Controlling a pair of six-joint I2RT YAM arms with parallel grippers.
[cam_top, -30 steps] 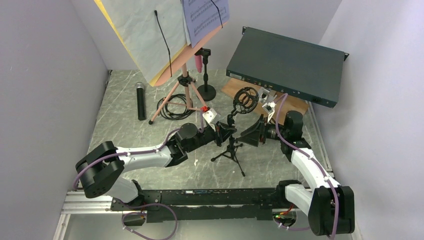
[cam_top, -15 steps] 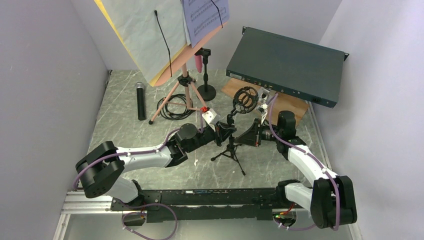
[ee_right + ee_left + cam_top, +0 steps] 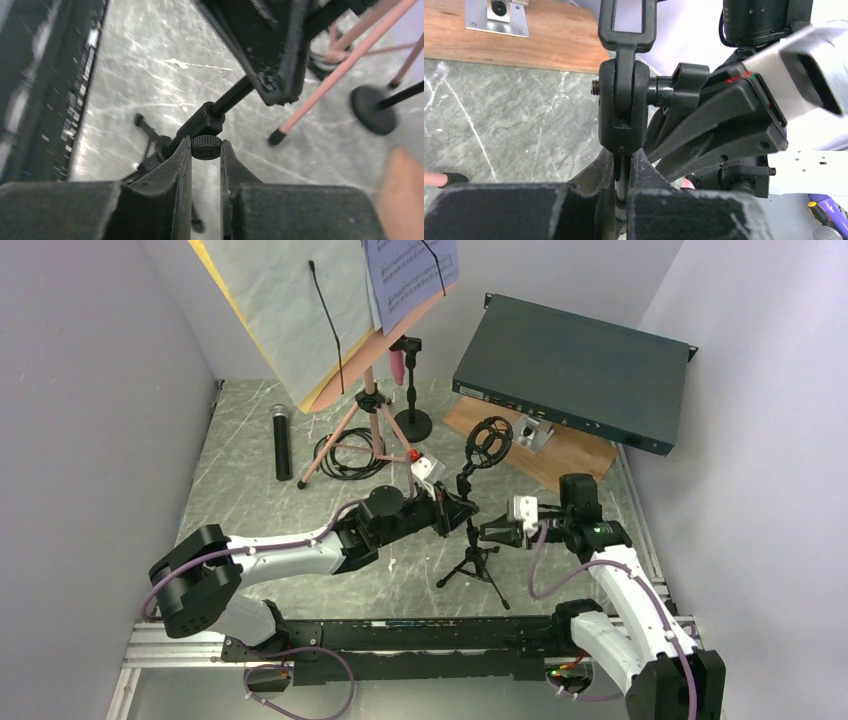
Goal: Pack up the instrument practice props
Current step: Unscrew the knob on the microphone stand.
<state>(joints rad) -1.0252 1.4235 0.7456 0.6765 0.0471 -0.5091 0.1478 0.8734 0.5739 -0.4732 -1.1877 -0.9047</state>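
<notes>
Mic holder (image 3: 623, 115) between left hand's (image 3: 622, 167) fingers

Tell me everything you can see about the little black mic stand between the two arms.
The small black mic stand stands roughly upright at the middle of the marbled table. It looks like matte black metal and plastic: three spread tripod legs, a thin stem, a swivel joint with a thumbscrew, and an empty round ring on top. The left gripper is shut on the stem below the joint; the right gripper pinches a knurled knob lower down.
</notes>
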